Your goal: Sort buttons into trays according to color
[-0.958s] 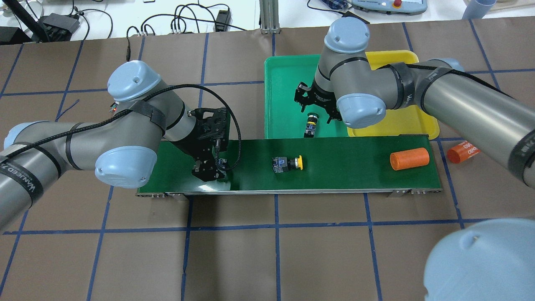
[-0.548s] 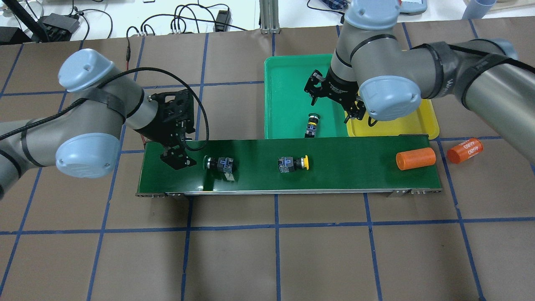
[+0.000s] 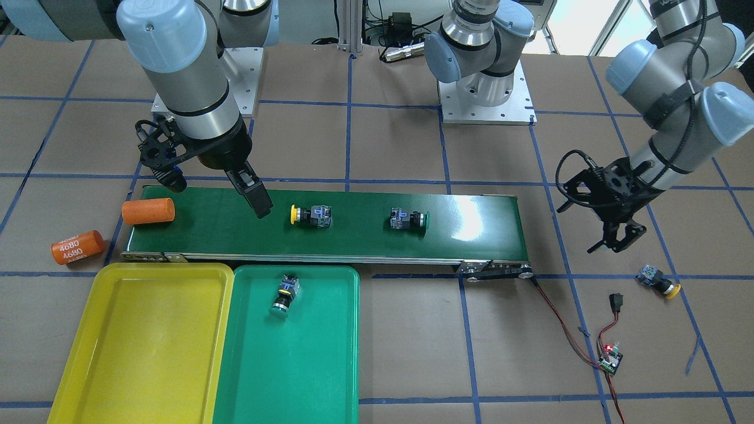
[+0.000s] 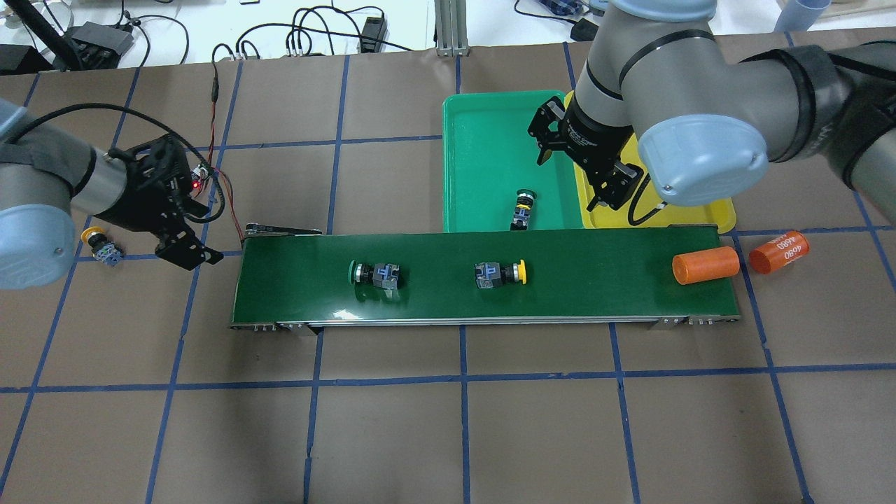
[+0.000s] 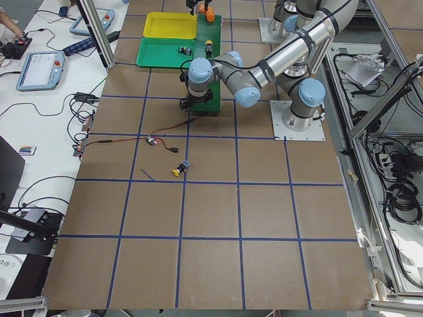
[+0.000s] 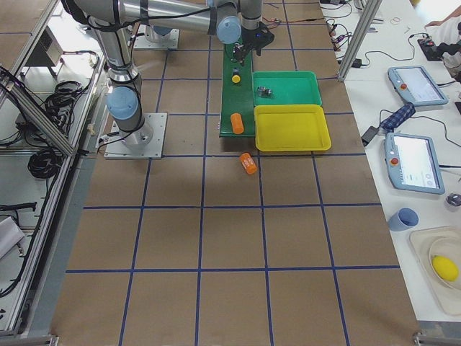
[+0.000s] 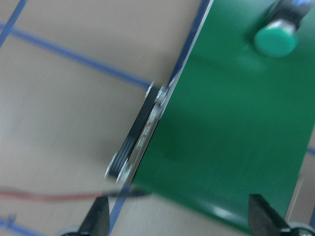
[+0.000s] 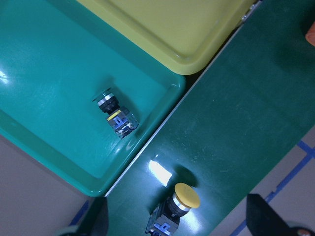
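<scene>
A green-capped button (image 4: 374,274) (image 3: 406,220) and a yellow-capped button (image 4: 500,273) (image 3: 311,216) lie on the belt. A third button (image 4: 521,208) (image 8: 117,114) lies in the green tray (image 4: 483,140); its cap looks green. A second yellow-capped button (image 4: 101,245) (image 3: 657,281) lies on the table left of the belt. The yellow tray (image 3: 141,341) holds nothing. My left gripper (image 4: 189,252) (image 7: 179,221) is open and empty, beside the belt's left end. My right gripper (image 4: 570,175) (image 8: 179,226) is open and empty, above where the two trays meet.
The dark-green conveyor belt (image 4: 595,280) runs across the middle. An orange cylinder (image 4: 705,266) lies at its right end and another (image 4: 778,252) on the table beside it. A small circuit board (image 3: 609,356) with red wires lies near the left gripper.
My left gripper let go of the green-capped button on the belt and drew back left off the belt. My right gripper moved right, away from the button in the green tray. Belt items drifted right.
</scene>
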Robot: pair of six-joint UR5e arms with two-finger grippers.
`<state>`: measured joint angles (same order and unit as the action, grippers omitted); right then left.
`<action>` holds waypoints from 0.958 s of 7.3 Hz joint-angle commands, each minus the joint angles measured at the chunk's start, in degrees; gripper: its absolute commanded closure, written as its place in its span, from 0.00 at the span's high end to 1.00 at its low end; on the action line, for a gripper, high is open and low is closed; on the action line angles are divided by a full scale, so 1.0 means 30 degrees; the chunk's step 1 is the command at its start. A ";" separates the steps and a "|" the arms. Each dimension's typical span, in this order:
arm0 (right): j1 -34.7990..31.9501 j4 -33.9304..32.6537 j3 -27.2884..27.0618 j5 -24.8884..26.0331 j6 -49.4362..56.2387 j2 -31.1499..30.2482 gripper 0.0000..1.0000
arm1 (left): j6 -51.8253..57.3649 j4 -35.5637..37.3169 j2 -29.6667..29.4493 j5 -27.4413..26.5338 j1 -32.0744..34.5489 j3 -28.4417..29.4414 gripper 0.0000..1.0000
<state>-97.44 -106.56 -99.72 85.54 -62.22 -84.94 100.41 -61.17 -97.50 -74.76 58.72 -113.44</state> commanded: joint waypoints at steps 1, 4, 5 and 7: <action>0.0075 0.0511 -0.0802 0.0079 -0.1577 -0.0163 1.00 | 0.5008 0.1578 -0.1827 -0.2312 -0.0968 0.1329 1.00; 0.0047 0.0452 -0.0862 -0.0006 -0.1701 -0.0017 1.00 | 1.2796 0.1640 -0.4960 -0.5441 -0.1027 0.5020 1.00; 0.0047 0.0395 -0.0979 -0.0152 -0.2717 0.0157 1.00 | 1.4355 0.1639 -0.5869 -0.5723 -0.1549 0.5435 1.00; -0.0041 0.0132 -0.1825 -0.0241 -0.4130 0.0656 1.00 | 1.7089 0.2425 -0.7280 -0.5755 -0.2782 0.5557 1.00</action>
<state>-97.43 -105.72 -103.82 85.04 -72.42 -83.66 147.24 -55.39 -116.83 -91.57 52.16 -97.21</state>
